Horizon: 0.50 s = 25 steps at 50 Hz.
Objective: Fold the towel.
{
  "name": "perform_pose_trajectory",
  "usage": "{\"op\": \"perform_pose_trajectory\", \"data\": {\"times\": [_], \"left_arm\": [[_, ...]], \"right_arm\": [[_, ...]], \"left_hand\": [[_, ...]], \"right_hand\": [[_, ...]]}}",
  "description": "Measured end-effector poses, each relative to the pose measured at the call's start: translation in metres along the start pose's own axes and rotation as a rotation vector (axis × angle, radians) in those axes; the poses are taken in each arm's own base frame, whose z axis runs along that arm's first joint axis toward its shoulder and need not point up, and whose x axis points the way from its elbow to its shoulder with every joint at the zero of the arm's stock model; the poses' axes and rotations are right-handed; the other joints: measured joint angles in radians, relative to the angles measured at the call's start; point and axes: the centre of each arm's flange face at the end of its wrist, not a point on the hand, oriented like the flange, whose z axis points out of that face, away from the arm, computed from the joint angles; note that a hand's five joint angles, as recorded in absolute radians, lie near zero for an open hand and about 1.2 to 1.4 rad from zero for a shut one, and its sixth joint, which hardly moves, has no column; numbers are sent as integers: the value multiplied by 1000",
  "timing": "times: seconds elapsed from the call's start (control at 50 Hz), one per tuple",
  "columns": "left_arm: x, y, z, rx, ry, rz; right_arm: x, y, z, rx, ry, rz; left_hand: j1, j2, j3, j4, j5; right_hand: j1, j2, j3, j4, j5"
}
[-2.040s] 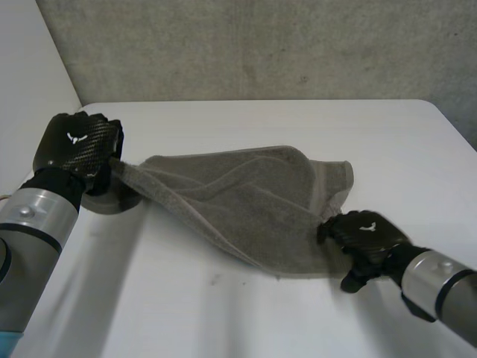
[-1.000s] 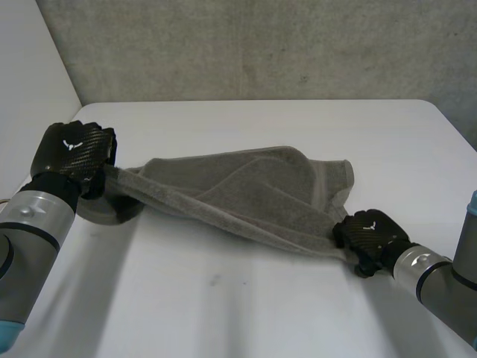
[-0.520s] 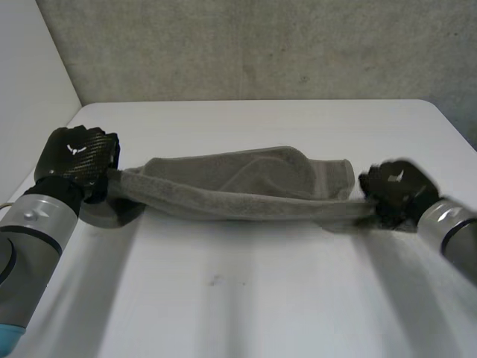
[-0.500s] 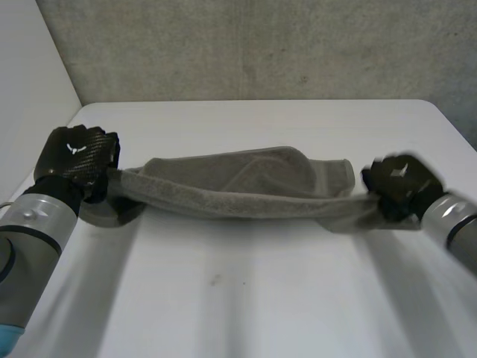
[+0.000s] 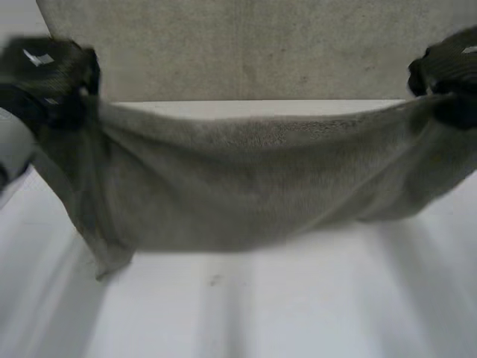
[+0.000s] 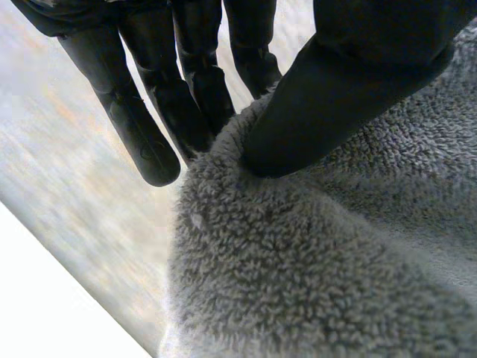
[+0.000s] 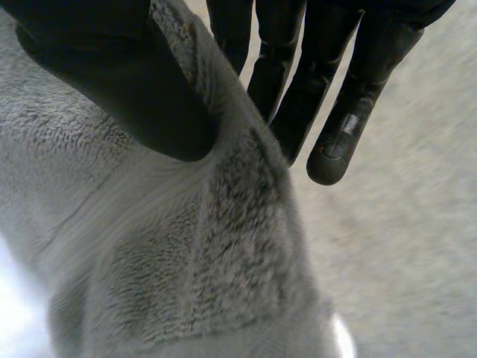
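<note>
the towel point(image 5: 246, 179) hangs spread over the table point(image 5: 298, 313), sagging between the hands. the left hand point(image 5: 45, 71) pinches one top corner between thumb and fingers point(image 6: 190, 89); the right hand point(image 5: 451, 71) pinches the other.

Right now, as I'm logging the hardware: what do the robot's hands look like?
Both are black. The left hand has a small white mark on its back; the right hand has one too, partly cut off from view. Up close, the fingers are slim, smooth and round-tipped, and the thumb is broader.
</note>
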Motion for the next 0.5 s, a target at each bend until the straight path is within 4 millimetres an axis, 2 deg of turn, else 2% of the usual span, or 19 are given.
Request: {"op": "perform_pose_trajectory", "data": {"times": [0.1, 0.12, 0.16, 0.2, 0.26, 0.32, 0.36, 0.4, 0.42, 0.44, 0.46, 0.48, 0.5], "left_arm": [[19, 53, 35, -159, 60, -2], [25, 71, 47, -203, 77, -3], [27, 77, 51, -219, 83, -3], [35, 101, 72, -264, 100, -3], [38, 109, 88, -266, 100, 0], [35, 101, 107, -212, 82, 13], [29, 87, 119, -153, 60, 25], [20, 62, 132, -57, 21, 40], [11, 39, 139, 27, -17, 49], [6, 28, 142, 68, -37, 52], [6, 28, 142, 68, -37, 52], [-7, -4, 146, 183, -98, 58], [-11, -14, 146, 218, -119, 58]], "right_arm": [[-12, 38, 39, -100, -93, 43], [-17, 51, 53, -129, -120, 51], [-19, 56, 59, -138, -130, 53], [-29, 73, 83, -161, -154, 46], [-36, 83, 102, -156, -142, 21], [-36, 83, 126, -113, -70, -33], [-31, 78, 137, -69, -7, -67], [-21, 65, 148, 2, 84, -107], [-6, 45, 155, 99, 195, -146], [0, 37, 155, 138, 236, -158], [0, 37, 155, 138, 236, -158], [10, 20, 155, 212, 308, -177], [23, 0, 150, 301, 389, -194]], "left_hand": [[0, 0, 0, 0, 0], [0, 0, 0, 0, 0], [0, 0, 0, 0, 0], [0, 0, 0, 0, 0], [0, 0, 0, 0, 0], [0, 0, 0, 0, 0], [0, 0, 0, 0, 0], [0, 0, 0, 0, 0], [0, 0, 0, 0, 0], [0, 0, 0, 0, 0], [0, 0, 0, 0, 0], [0, 0, 0, 0, 0], [0, 0, 0, 0, 0]], "right_hand": [[0, 0, 0, 0, 0], [0, 0, 0, 0, 0], [0, 0, 0, 0, 0], [0, 0, 0, 0, 0], [0, 0, 0, 0, 0], [0, 0, 0, 0, 0], [0, 0, 0, 0, 0], [0, 0, 0, 0, 0], [0, 0, 0, 0, 0], [0, 0, 0, 0, 0], [0, 0, 0, 0, 0], [0, 0, 0, 0, 0], [0, 0, 0, 0, 0]]}}
